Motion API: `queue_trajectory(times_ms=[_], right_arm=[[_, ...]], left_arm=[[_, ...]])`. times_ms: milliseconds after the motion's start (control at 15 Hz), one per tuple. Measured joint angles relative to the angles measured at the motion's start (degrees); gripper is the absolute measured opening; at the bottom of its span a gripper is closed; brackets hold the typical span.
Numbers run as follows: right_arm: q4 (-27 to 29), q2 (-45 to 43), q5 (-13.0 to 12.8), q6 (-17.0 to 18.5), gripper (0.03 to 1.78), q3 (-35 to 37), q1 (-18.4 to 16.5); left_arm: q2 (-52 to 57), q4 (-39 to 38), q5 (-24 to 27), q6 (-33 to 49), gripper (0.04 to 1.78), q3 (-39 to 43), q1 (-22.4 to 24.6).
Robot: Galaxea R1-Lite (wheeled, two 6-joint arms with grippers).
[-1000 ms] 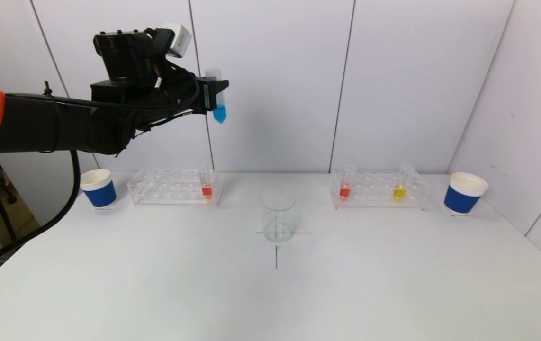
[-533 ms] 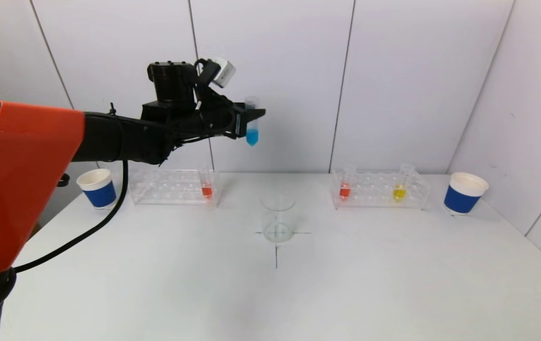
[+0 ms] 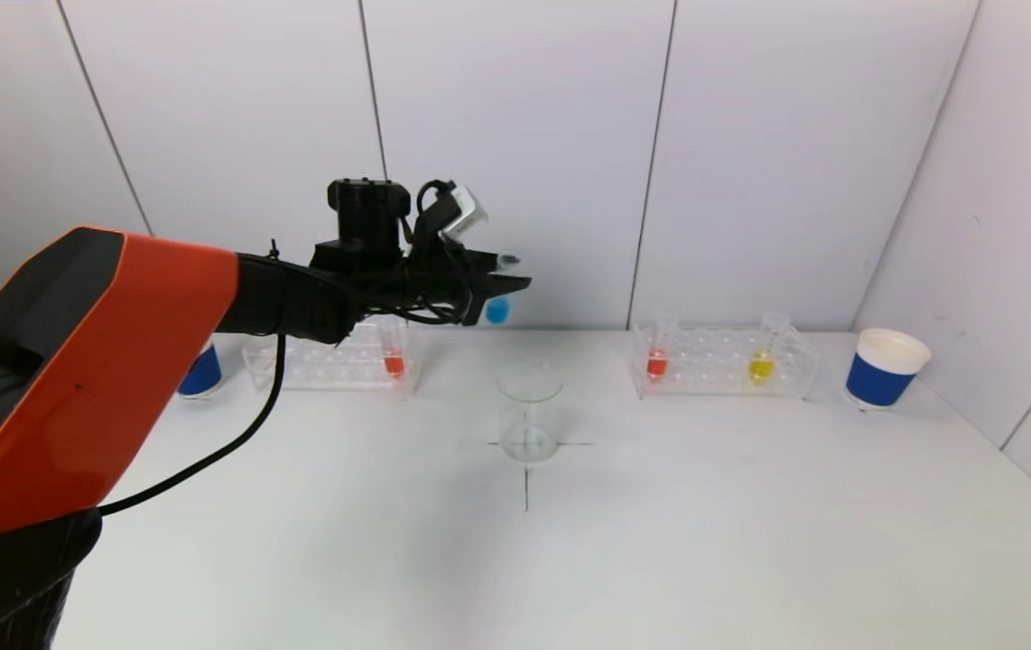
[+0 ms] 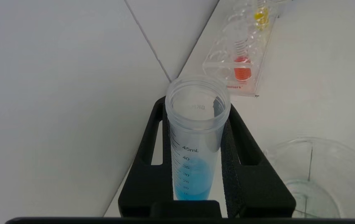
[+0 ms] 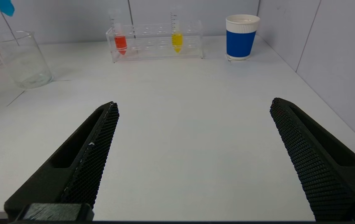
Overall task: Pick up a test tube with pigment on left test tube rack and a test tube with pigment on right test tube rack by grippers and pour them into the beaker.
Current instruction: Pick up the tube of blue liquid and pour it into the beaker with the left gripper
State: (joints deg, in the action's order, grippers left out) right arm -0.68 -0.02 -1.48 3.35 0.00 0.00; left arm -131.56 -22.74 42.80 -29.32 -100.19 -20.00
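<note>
White wall panels are backing a pale surface [image 3: 660,542] in the head view, where we are holding our left tool [image 3: 502,284] out above and behind the beaker [image 3: 530,411], clamped on the blue test tube [image 3: 497,310]; the tube is lying tipped with its mouth towards the head camera, so only its blue tip is showing below the tool, and we judge that we are bringing it over the beaker for the pour. The beaker is standing on a drawn cross, which seems to be marking the pouring spot midway between the left rack [image 3: 330,357] and the right rack [image 3: 721,361], so either arm can reach it. An orange tube [image 3: 394,361] is waiting in the left rack; another orange tube [image 3: 656,361] and a yellow tube [image 3: 760,366] are waiting in the right one, with a blue cup [image 3: 881,368] at the far right. In the left wrist view the two fingers [image 4: 242,149] are pinching the tube [image 4: 196,137] by its sides, keeping its open mouth free, and the blue liquid is sitting low in it; the beaker rim [image 4: 314,146] is showing just beside the tool. In the right wrist view our right tool [image 5: 193,149] is hanging wide open and empty above the bare surface, well short of its rack [image 5: 155,40], presumably parked until its turn.
</note>
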Motion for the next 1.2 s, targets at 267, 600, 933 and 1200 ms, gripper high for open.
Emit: queue_trajectory(times_ms=[267, 600, 933, 1200], right_arm=[[0.0, 0.0, 0.0, 0.0, 1.77, 0.0, 0.0], [0.0, 0.0, 0.0, 0.02, 1.77, 0.0, 0.0], [0.0, 0.0, -0.01, 0.0, 1.77, 0.0, 0.0], [0.02, 0.0, 0.0, 0.0, 1.77, 0.0, 0.0]], left_arm=[[-0.99, 1.07, 1.02, -9.63, 0.45, 0.15, 0.16], [-0.9, 3.89, 4.44, -19.16, 0.45, 0.22, 0.3], [0.85, 3.95, 4.96, -28.72, 0.45, 2.95, 0.0], [3.61, 10.28, 4.96, -36.08, 0.45, 4.06, -0.52]])
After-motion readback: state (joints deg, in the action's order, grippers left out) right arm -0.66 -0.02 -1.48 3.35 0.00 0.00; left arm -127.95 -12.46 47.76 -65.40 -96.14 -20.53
